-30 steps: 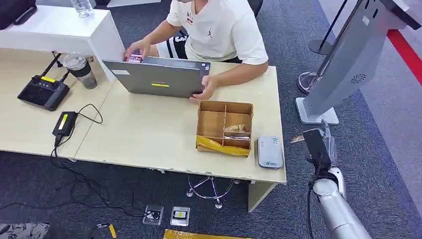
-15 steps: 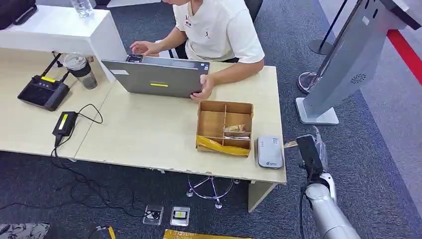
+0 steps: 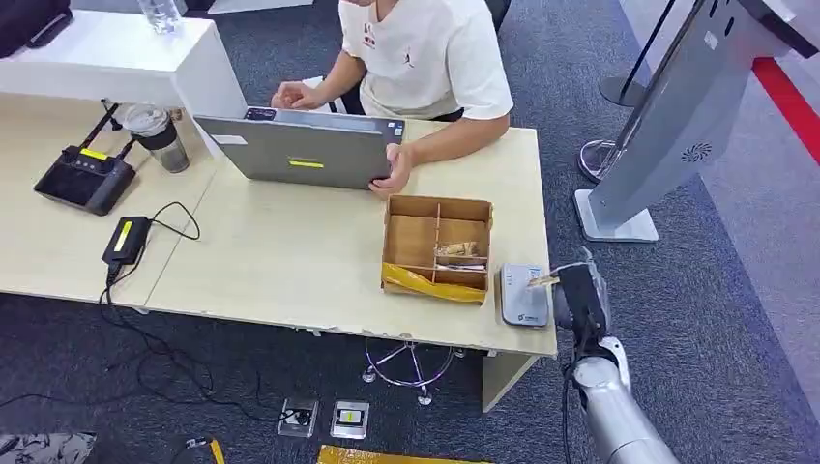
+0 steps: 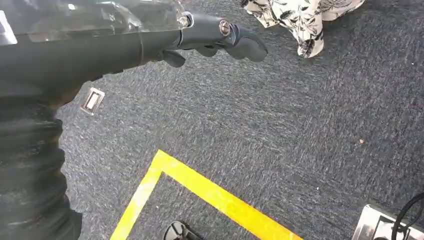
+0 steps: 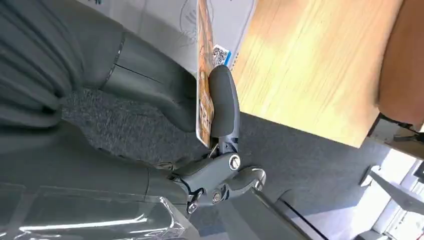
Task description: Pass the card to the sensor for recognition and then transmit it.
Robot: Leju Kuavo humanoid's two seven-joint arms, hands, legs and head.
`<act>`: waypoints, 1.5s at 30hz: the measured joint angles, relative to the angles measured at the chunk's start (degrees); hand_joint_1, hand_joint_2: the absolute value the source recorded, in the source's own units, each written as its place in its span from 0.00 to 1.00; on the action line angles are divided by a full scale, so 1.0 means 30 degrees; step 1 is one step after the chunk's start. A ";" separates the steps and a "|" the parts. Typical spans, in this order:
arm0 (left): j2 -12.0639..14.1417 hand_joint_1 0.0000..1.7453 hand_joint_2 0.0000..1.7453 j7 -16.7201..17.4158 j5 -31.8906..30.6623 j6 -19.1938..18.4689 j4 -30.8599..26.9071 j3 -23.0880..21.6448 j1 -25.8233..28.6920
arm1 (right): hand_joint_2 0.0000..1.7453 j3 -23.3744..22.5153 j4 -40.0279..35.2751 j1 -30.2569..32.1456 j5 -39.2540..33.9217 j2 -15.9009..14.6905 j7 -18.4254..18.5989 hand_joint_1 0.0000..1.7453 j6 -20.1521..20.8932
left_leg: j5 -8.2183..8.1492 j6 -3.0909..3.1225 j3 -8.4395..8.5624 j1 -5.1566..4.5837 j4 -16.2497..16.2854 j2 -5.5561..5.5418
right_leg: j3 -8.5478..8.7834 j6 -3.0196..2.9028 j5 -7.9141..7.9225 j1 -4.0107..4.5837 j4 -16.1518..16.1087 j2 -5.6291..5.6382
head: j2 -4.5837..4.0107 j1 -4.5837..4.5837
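right hand (image 3: pixel 577 300): just off the table's right end, beside the sensor; it pinches the card between the thick thumb (image 5: pixel 222 102) and the darker fingers.
card (image 5: pixel 204 75): orange-printed, held on edge in the right hand; in the head view its tip (image 3: pixel 541 280) reaches over the sensor's right edge. whether it touches the sensor, cannot tell.
sensor (image 3: pixel 523 294): flat grey-white box lying on the table's near right corner, just right of the cardboard box.
left hand (image 4: pixel 220 37): hangs over dark carpet, fingers open with nothing in them.
table (image 3: pixel 290 261): light wood.
cardboard box (image 3: pixel 436 247): open, divided into compartments, small items in a near right one, yellow tape along its near wall.
laptop (image 3: pixel 300 150): grey, open, at the far side of the table; a person (image 3: pixel 425 58) in a white shirt sits behind it with one hand on its right edge.
floor: yellow tape line (image 4: pixel 215 195) on the carpet below the left hand.
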 joint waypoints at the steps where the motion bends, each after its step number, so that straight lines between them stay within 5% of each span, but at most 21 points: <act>1: 0.0000 0.00 1.00 0.0000 0.0015 0.0000 0.0000 0.0000 0.0000 | 1.00 0.0043 -0.0022 -0.0001 0.0000 0.0036 0.0072 1.00 0.0007 | 0.0000 0.0000 0.0002 0.0000 0.0000 0.0001 | 0.0000 0.0000 0.0000 0.0000 0.0000 0.0001 | 0.0000 0.0000; 45: 0.0066 0.00 1.00 -0.0204 0.0182 0.0000 0.0000 0.0000 0.0189 | 1.00 0.1340 0.2040 0.0311 0.0023 0.0109 0.0313 1.00 -0.1894 | -0.0001 -0.0001 0.0042 0.0000 0.0000 0.0039 | 0.0016 0.0000 0.0001 0.0000 -0.0004 0.0030 | 0.0000 0.0000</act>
